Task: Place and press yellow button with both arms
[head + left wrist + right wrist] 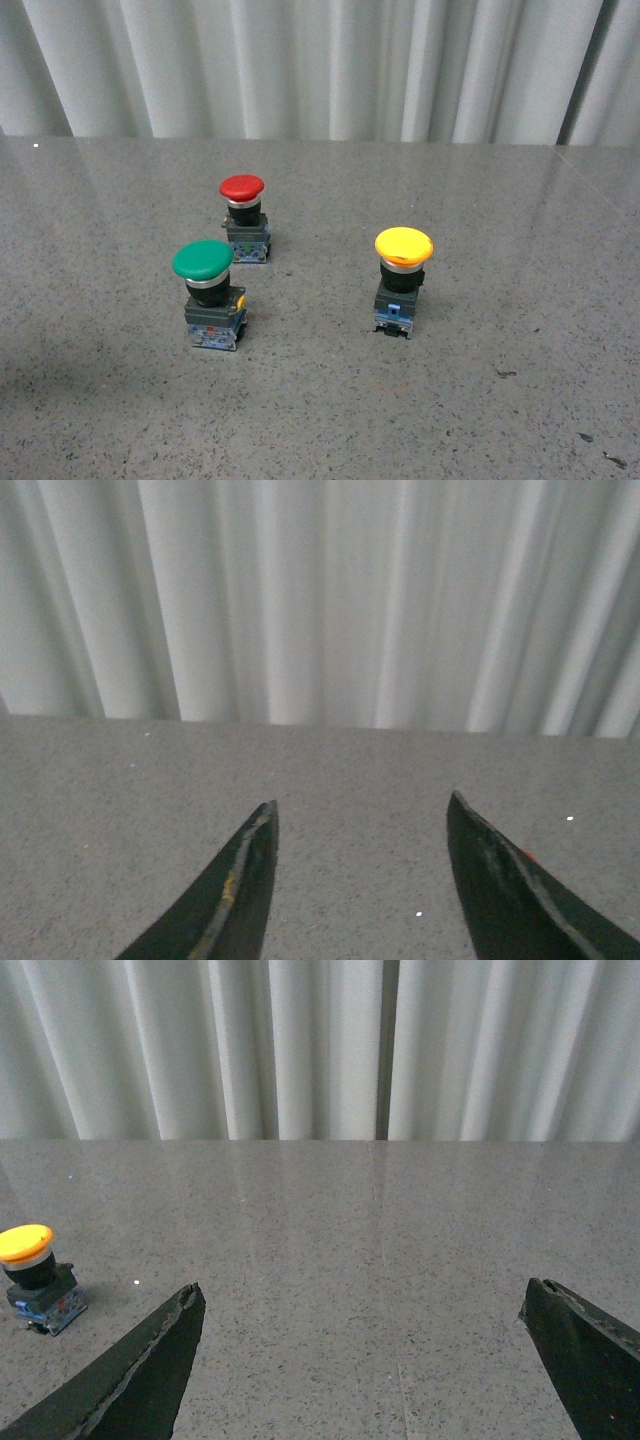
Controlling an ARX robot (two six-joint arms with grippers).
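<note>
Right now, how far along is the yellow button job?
Done: nothing; the yellow mushroom-capped push-button stands untouched on the grey speckled table, apart from the green-capped push-button and red-capped push-button. In hand: nothing; left tool and right tool are open, empty. Left: grasping, placing, pressing.

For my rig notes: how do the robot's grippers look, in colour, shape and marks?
The left gripper has two thin black fingers tapering to points; one bears a yellowish scratch, the other a small red speck. The right gripper has similar black fingers with rough edges. No cables show.
</note>
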